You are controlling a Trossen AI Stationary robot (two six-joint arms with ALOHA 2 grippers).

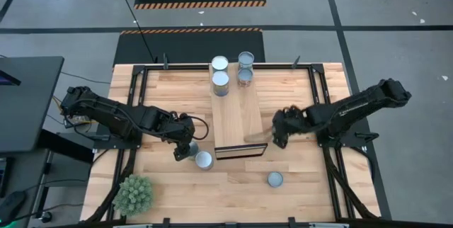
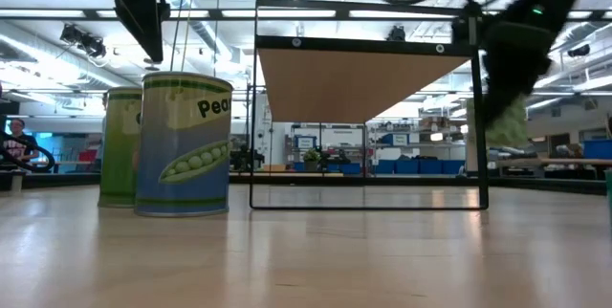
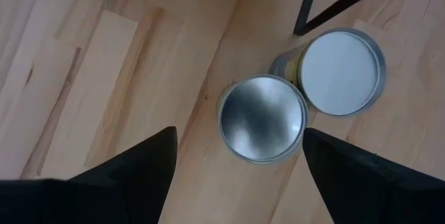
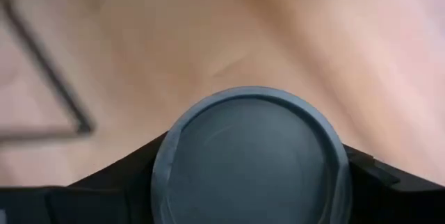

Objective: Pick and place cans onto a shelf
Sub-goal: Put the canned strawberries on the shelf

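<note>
Near left corner of the table (image 1: 311, 164): a green plant (image 1: 134, 194). Near right, a lone can (image 1: 274, 179) stands on bare wood, well apart from both arms. A bit farther in, just left of the shelf's near end, two cans stand side by side and look to be touching. The neighbour can (image 1: 204, 159) is on the right and the straddled can (image 3: 263, 118) on the left. In the low view one has a mostly blue pea label, the other a green one. The left gripper (image 1: 185, 150) hangs over the straddled can, fingers (image 3: 139, 165) spread wide on either side and clear of its rim, so nothing is pinched. The right gripper (image 1: 278, 136) is just off the shelf's right edge near the near end, with its fingers tight against both sides of the gripped can (image 4: 250, 158). Cannot tell whether that one is off the table. The shelf (image 1: 239, 118) runs near to far down the table's centre, dark-edged open end toward the near side. At its far end are the four far cans (image 1: 221, 81) in two pairs. The nearer pair is on the plank. The farther pair is at the far edge; cannot tell whether on the plank or just past it.
</note>
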